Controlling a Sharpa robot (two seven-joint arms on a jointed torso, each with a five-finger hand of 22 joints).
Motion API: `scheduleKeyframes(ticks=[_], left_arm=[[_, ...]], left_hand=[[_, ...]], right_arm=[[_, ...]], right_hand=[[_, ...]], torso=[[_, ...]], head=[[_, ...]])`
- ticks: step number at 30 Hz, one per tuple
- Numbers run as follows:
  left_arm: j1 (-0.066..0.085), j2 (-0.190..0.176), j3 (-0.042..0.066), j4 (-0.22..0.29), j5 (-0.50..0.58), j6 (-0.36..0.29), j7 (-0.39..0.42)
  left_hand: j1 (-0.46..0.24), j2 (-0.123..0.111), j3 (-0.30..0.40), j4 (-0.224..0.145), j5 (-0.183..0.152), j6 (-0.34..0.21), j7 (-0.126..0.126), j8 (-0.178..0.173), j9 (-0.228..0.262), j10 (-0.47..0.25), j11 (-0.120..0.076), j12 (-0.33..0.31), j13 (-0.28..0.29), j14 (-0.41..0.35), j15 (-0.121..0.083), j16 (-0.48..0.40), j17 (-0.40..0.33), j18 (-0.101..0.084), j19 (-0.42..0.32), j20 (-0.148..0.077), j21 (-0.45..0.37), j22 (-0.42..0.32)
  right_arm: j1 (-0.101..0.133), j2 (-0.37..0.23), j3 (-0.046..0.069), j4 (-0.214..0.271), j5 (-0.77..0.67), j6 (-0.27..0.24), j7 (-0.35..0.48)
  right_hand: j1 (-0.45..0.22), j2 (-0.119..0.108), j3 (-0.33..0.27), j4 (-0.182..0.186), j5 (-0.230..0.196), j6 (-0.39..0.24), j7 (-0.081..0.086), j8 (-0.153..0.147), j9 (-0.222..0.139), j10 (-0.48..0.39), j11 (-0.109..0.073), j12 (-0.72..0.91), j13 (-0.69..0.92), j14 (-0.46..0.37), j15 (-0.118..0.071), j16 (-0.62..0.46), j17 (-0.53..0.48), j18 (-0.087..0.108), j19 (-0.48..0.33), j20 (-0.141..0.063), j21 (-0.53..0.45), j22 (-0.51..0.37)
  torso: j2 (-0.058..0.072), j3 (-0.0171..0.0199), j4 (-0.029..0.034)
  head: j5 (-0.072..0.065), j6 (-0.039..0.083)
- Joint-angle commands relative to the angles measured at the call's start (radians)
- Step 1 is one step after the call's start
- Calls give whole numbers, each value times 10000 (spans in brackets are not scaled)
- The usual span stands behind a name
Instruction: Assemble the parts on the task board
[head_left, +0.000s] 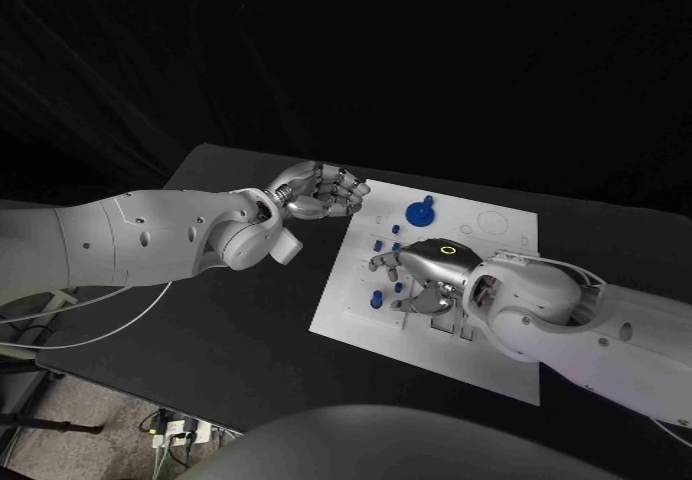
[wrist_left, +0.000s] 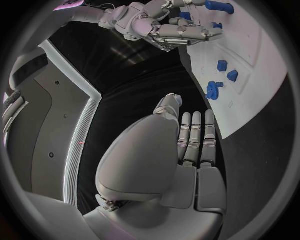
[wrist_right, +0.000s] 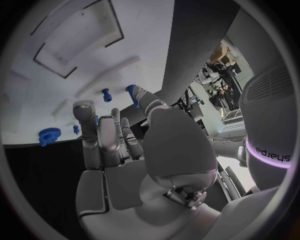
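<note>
white plate: the task board (head_left: 498, 235) lies in the middle of the black table (head_left: 216, 340), turned at a slant, with shallow outlined recesses on its right part.
blue gear: a toothed blue gear (head_left: 420, 212) stands on the far part of the board, near its far edge; the left wrist view shows it (wrist_left: 214, 90) beside two small blue blocks (wrist_left: 226, 70).
small blue parts: several small blue pieces (head_left: 387, 243) sit along the left part of the board, between the gear and the right hand; two more (head_left: 376, 298) lie just left of that hand.
right hand: the right hand (head_left: 427, 268) is well above the middle-left of the board, palm down. in the right wrist view its fingers (wrist_right: 100, 135) lie close together and reach toward the board, and the thumb tip only overlaps a small blue peg (wrist_right: 132, 91) in view; the peg is not pinched.
left hand: the left hand (head_left: 320, 190) hangs at the far-left corner of the board, just off its edge. the head view shows its fingers curled inward; the left wrist view shows the fingers (wrist_left: 197, 137) straight and pressed side by side, with nothing in them.
arms: both white arms reach in from opposite sides, hands well apart.
</note>
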Motion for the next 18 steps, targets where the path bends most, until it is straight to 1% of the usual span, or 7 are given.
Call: scheduleKeyframes(ticks=[1,5,6,9,14,17,18], left_arm=[[4,50,7,-6,-26,176,39],[2,103,6,-40,-27,192,49],[2,124,5,-52,-27,197,57],[0,146,4,-63,-56,197,80],[-2,110,-1,-35,-109,168,103],[-8,113,-6,-43,-119,134,85],[-17,122,-9,-52,-121,125,84]], left_hand=[[103,26,-8,-41,29,17,77,27,8,34,27,-45,-15,20,51,16,-13,86,77,2,22,9],[103,26,-8,-41,29,17,77,27,8,34,27,-45,-15,20,51,16,-13,86,77,2,22,9],[103,26,-8,-41,29,17,77,27,8,34,27,-45,-15,20,51,16,-13,86,77,2,22,9],[118,31,-9,-48,38,17,82,28,8,38,29,-46,-22,20,51,16,-19,85,72,0,30,24],[88,51,-27,-15,13,20,90,32,10,44,39,-46,-35,20,58,18,-30,78,61,2,36,44],[85,54,-31,-10,7,22,90,34,10,45,39,-46,-38,20,58,18,-32,77,57,2,36,48],[85,54,-31,-10,7,22,90,34,10,45,39,-46,-38,20,58,18,-32,77,57,2,36,48]], right_arm=[[225,-319,12,387,-92,-865,354],[628,-983,13,1014,247,-1152,510],[773,-1283,13,1271,460,-1287,547],[1057,-1994,13,1793,1057,-1703,613],[1491,-3467,2,2384,2306,-2324,893],[1599,-4217,-32,2439,2816,-2498,1057],[1621,-4427,-51,2419,2975,-2518,1074]], right_hand=[[123,-57,-242,158,-173,-69,10,74,-114,-113,14,81,25,-93,-1,-4,-32,173,12,41,-59,712],[287,-149,-798,738,-682,-15,32,151,-350,-250,9,246,39,-106,-12,7,-82,176,65,28,-127,719],[410,-208,-1004,1093,-855,25,72,191,-452,-264,2,345,42,-95,-18,22,-93,166,108,33,-136,729],[496,-223,-1159,1497,-906,216,136,310,-548,-197,-27,487,35,-68,-15,54,-86,160,158,24,-144,745],[802,66,-1061,1634,-337,891,391,636,-686,630,-150,896,-59,-410,-26,-202,-476,228,-81,17,-623,664],[988,197,-933,1623,-66,1286,592,787,-814,1355,-197,961,-321,-1200,-45,-942,-1368,364,-670,34,-1608,428],[1075,278,-837,1632,58,1531,680,875,-866,1901,-321,1098,-405,-1502,-118,-1242,-1699,419,-909,1,-2003,334]], torso=[[-1,-7,-5],[-7,-3,-12],[-10,0,-13],[-12,7,-17],[-33,6,-24],[-74,-20,-64],[-100,-21,-103]], head=[[-42,2],[-66,2],[-88,2],[-204,2],[-425,2],[-591,2],[-654,2]])
